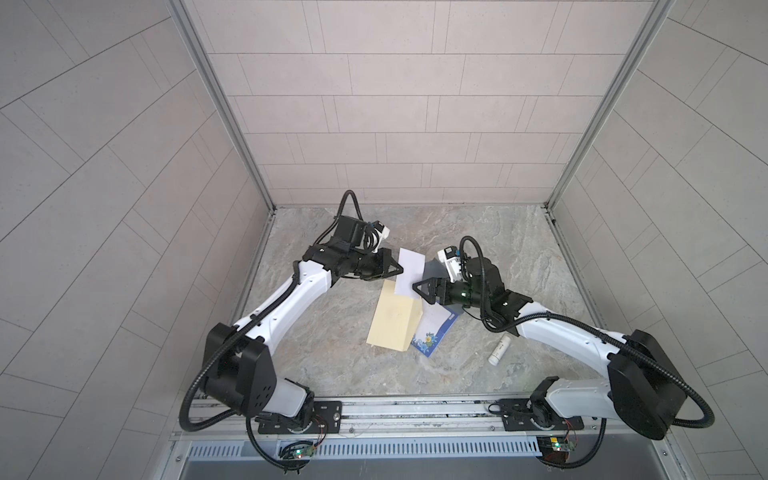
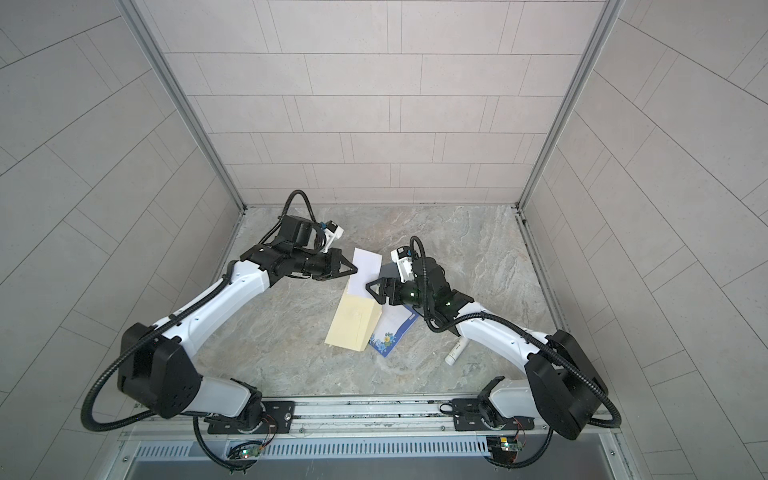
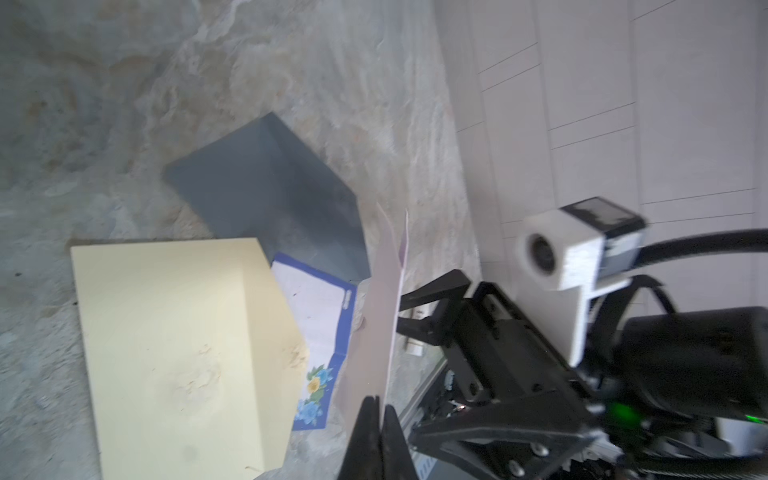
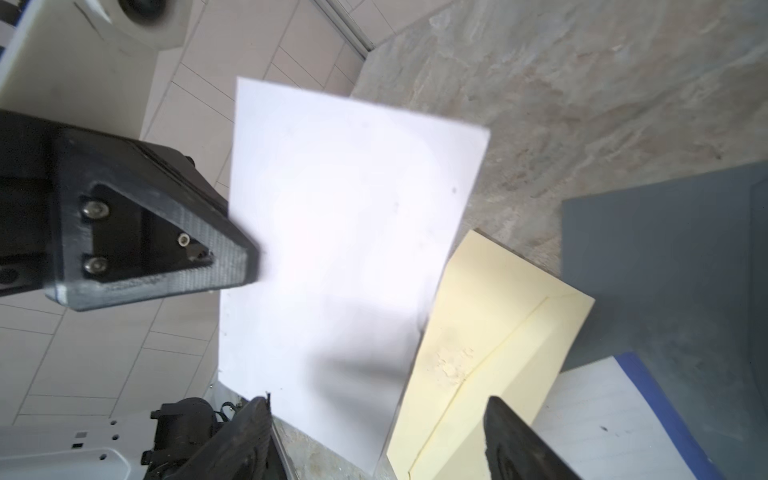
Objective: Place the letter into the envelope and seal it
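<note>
The left end effector [image 1: 398, 271] pinched the letter [image 1: 409, 270] by its edge, up in the air. The envelope [image 1: 392, 322] lay flat just below, its long side running toward the letter. The right end effector [image 1: 417, 287], opened wide, was close beside both.

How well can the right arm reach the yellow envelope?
Probably yes: the right end effector is open near the yellow envelope, whose face lies mostly bare; only the white letter in the left end effector hangs close.

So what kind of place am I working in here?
Probably a robot test cell: tiled panel walls in an aluminium frame, a stone-look tabletop, left arm and right arm mounted on a rail.
</note>
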